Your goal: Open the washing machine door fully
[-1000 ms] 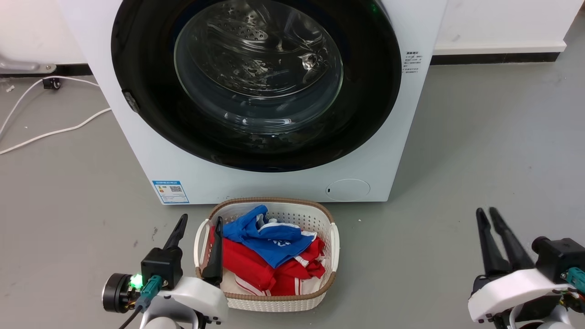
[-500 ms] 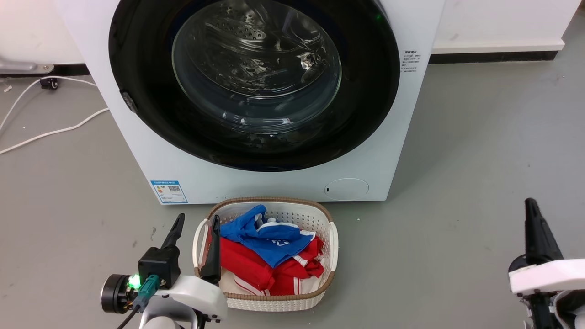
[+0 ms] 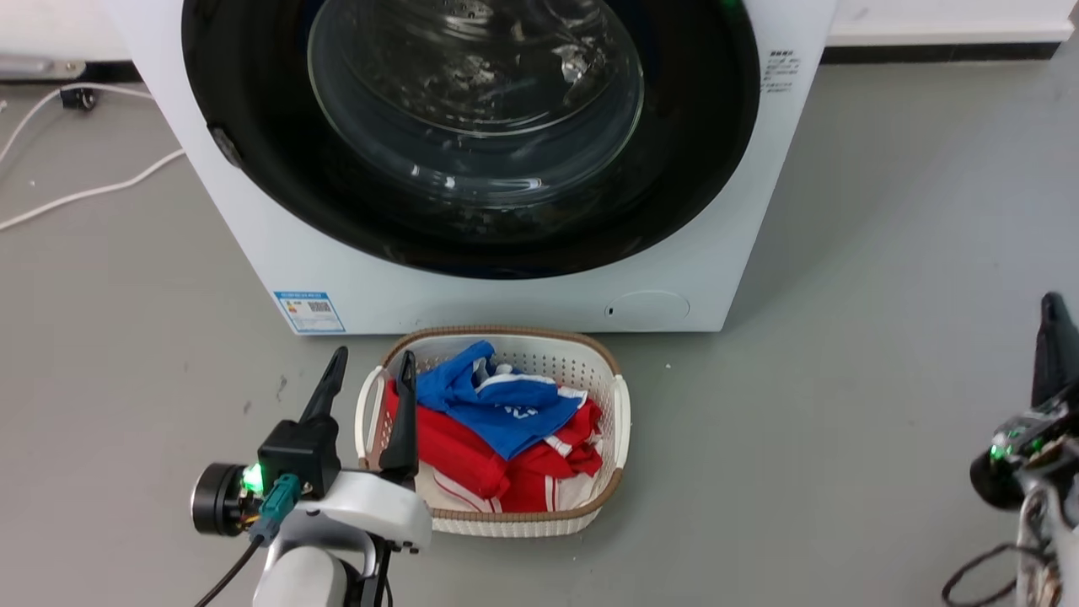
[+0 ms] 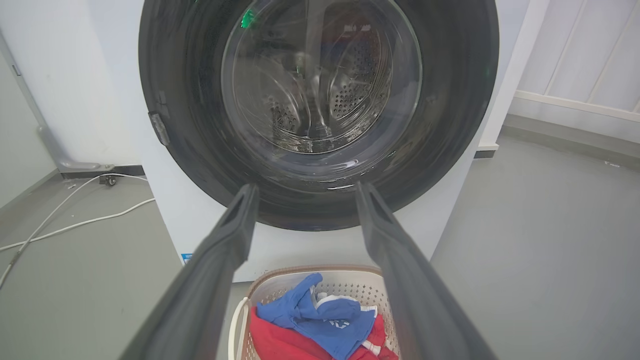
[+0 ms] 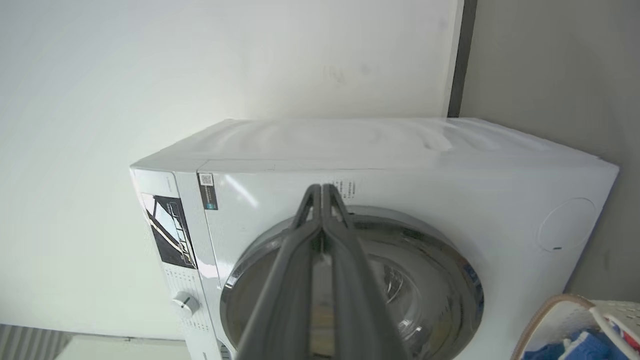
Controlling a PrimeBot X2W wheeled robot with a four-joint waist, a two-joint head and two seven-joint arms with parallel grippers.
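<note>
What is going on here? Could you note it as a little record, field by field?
Machine: white washing machine, on grey floor
Door: washing machine door, shut
Left gripper: open, empty, pointing at the door, by the basket's left rim
Right gripper: shut, empty, off to the right, not touching the door
Basket: white laundry basket before the machine, holding red and blue clothes
Floor: white cable at left

Left fingers (image 4: 220,260) spread apart — right fingers (image 5: 292,260) pressed together.

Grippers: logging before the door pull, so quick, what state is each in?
Left gripper: open, holding nothing.
Right gripper: closed, holding nothing.
</note>
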